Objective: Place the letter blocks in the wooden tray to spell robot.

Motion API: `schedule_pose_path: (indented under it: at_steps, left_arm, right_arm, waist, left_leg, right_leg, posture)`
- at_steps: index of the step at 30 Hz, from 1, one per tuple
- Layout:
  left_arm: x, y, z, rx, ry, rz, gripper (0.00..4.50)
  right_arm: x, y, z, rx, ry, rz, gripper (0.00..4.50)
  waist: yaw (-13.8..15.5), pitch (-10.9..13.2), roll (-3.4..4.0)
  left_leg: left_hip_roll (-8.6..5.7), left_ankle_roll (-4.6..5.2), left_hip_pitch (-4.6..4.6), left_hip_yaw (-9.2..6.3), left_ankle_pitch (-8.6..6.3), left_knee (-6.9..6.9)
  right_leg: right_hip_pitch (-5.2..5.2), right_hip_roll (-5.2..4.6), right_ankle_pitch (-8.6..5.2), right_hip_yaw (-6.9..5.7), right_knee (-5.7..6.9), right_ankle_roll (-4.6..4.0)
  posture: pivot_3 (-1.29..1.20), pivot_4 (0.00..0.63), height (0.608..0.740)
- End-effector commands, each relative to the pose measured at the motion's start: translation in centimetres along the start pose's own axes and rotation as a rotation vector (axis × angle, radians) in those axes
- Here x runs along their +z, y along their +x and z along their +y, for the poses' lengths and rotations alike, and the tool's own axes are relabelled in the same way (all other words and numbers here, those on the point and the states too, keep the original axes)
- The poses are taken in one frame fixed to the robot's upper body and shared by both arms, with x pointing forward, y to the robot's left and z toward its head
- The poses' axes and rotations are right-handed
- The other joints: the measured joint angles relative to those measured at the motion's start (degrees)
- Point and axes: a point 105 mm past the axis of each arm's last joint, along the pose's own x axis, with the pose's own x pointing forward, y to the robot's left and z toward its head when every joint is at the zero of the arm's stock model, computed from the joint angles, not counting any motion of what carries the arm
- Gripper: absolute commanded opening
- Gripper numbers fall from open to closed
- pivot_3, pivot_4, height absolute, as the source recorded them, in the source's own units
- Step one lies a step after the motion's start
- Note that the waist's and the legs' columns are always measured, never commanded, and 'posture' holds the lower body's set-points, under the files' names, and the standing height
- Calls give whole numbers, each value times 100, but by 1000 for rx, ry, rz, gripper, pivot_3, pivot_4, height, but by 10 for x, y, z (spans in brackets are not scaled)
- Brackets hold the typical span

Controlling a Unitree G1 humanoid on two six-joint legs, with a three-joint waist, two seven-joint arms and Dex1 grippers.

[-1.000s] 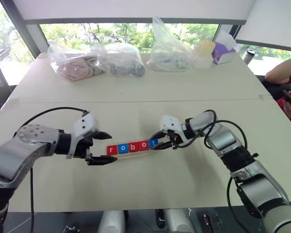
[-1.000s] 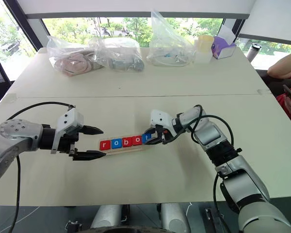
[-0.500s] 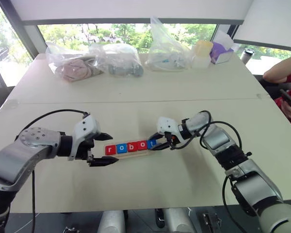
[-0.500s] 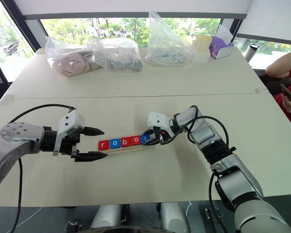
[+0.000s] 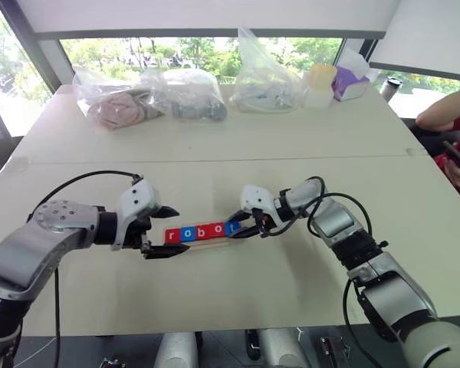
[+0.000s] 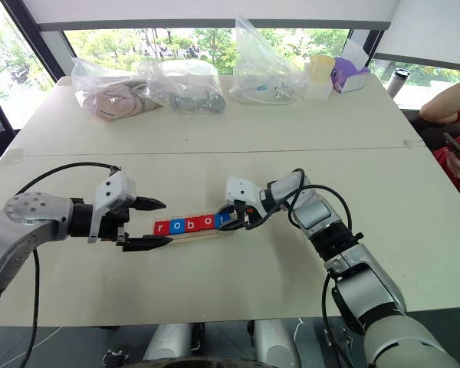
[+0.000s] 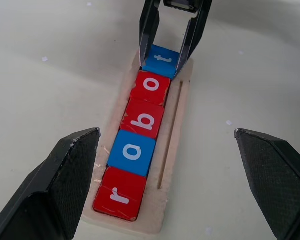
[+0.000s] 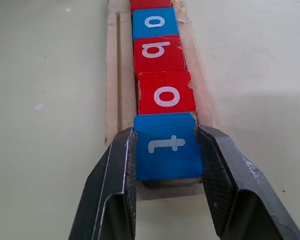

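Between frames, our right claw (image 8: 165,165) nudges the t block (image 8: 167,145) leftward, gripping it to seat it in the wooden tray (image 7: 177,120); left claw (image 7: 170,180) stands wide.

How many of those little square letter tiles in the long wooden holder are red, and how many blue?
Red square letter tiles: 3 (r, b, o)
Blue square letter tiles: 2 (o, t)
Total: 5, all in the pale wooden tray.

Pale raw-wood tray (image 7: 172,145), glossy painted letter blocks (image 7: 145,117)
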Motion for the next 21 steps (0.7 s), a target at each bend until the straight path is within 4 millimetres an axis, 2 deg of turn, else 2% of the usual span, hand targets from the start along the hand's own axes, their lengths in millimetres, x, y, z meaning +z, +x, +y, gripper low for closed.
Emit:
schedule_pose_path:
  at_steps: [1, 3, 4, 6, 9, 10, 16, 18, 21]
  left_arm:
    - [6, 0, -1, 5, 32, -12, 4500]
    - [6, 1, -1, 7, 31, -14, 4500]
    - [6, 1, 0, 8, 32, -14, 4500]
    - [6, 1, 0, 10, 32, -15, 4500]
    - [6, 2, 0, 10, 31, -17, 4500]
    - [6, 2, 0, 10, 31, -17, 4500]
    - [6, 1, 0, 9, 27, -17, 4500]
    - [5, -1, 0, 9, 21, -12, 4500]
    - [3, -4, 0, 9, 12, -5, 4500]
  right_arm:
    - [11, -2, -3, -13, -31, -23, 1168]
    - [9, -1, -2, -10, -24, -22, 1168]
    - [8, -1, -2, -15, -16, -22, 1971]
    - [7, -2, -2, -23, -15, -23, 2556]
    - [14, -4, -8, -70, -43, -41, 4087]
    - [19, -8, -10, -86, -44, -61, 4443]
    - [40, -30, -15, -183, -51, -147, 4443]
    - [40, -41, -10, -214, -49, -155, 4443]
    - [30, -49, -2, -256, -63, -112, 4443]
  waist:
    - [1, 0, 0]
    - [2, 0, 0]
    - [2, 0, 0]
    - [-1, 0, 0]
    - [-3, 0, 0]
    - [-1, 0, 0]
    - [7, 1, 1]
    - [22, 1, 1]
    - [38, 1, 1]
  left_leg:
    - [0, 0, 0, 0, 0, 0]
    - [0, 0, 0, 0, 0, 0]
    - [0, 0, 0, 0, 0, 0]
    - [0, 0, 0, 0, 0, 0]
    - [0, 0, 0, 0, 0, 0]
    - [0, 0, 0, 0, 0, 0]
    - [0, 0, -1, 0, 0, 0]
    - [0, 0, -1, -1, 0, 0]
    - [-1, 0, -3, -2, 0, -1]
  right_leg:
    - [0, 0, 0, 0, 0, 0]
    - [0, 0, 0, 0, 0, 0]
    - [0, 0, 0, 0, 0, 0]
    - [0, 1, 0, 0, 0, 0]
    - [0, 1, 0, 0, 0, 0]
    - [0, 1, 0, 0, 0, 0]
    - [0, 0, 0, 0, 0, 0]
    - [0, 0, 0, 0, 0, 0]
    - [0, -2, -2, -1, -4, 2]
  posture:
    - [0, 150, 739]
    - [0, 150, 739]
    - [0, 150, 739]
    - [0, 150, 739]
    - [0, 150, 739]
    - [0, 150, 739]
    - [0, 150, 739]
    - [0, 150, 739]
    - [0, 150, 739]
